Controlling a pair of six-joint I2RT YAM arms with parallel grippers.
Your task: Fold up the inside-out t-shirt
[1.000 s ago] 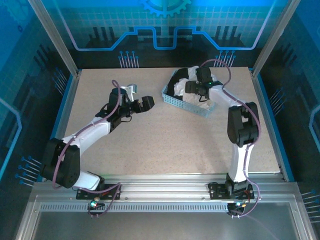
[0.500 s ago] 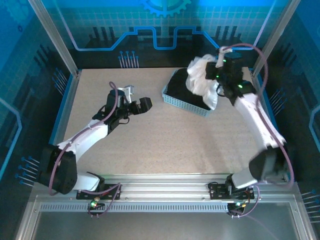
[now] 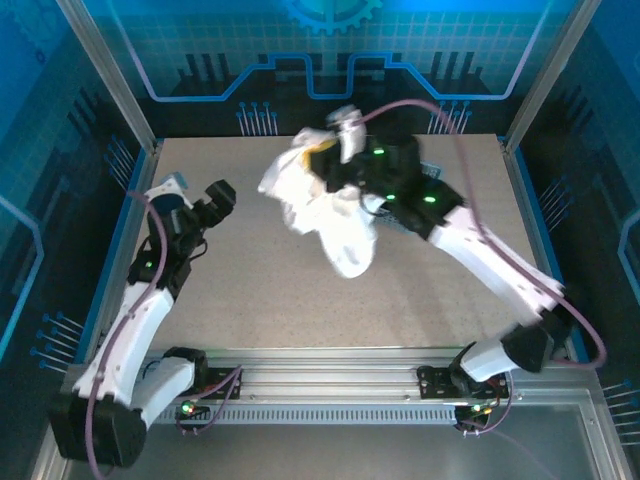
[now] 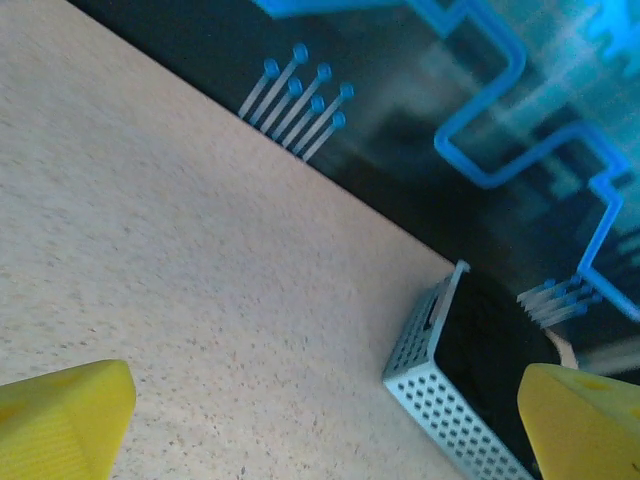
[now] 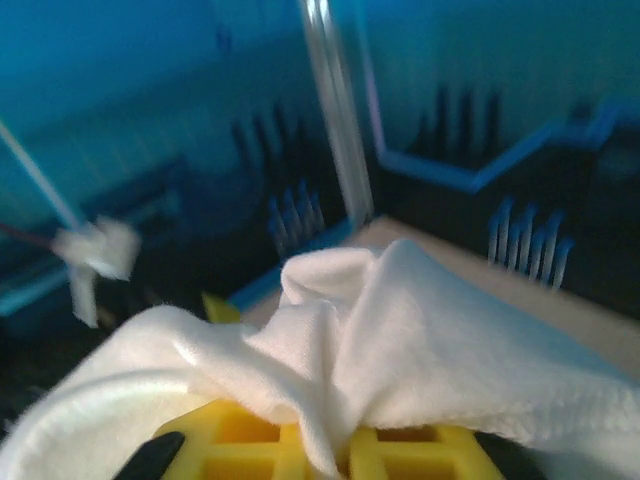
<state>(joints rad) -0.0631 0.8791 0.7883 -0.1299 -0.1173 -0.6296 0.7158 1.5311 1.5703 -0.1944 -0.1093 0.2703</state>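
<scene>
R tool (image 5: 300,442) is clamped on the white t-shirt (image 3: 330,215), which hangs bunched above the counter (image 3: 300,300), mid-far area. L tool (image 3: 200,192) has jaws wide apart, near the counter's left edge.

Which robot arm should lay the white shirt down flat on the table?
Right, I think. The right gripper is clamped on the t-shirt, which hangs over the table. The left gripper is open and empty, far off to the side.

Top camera looks down from behind on the table (image 3: 250,290), shared with the low left-wrist view (right's perhaps rearward).
</scene>
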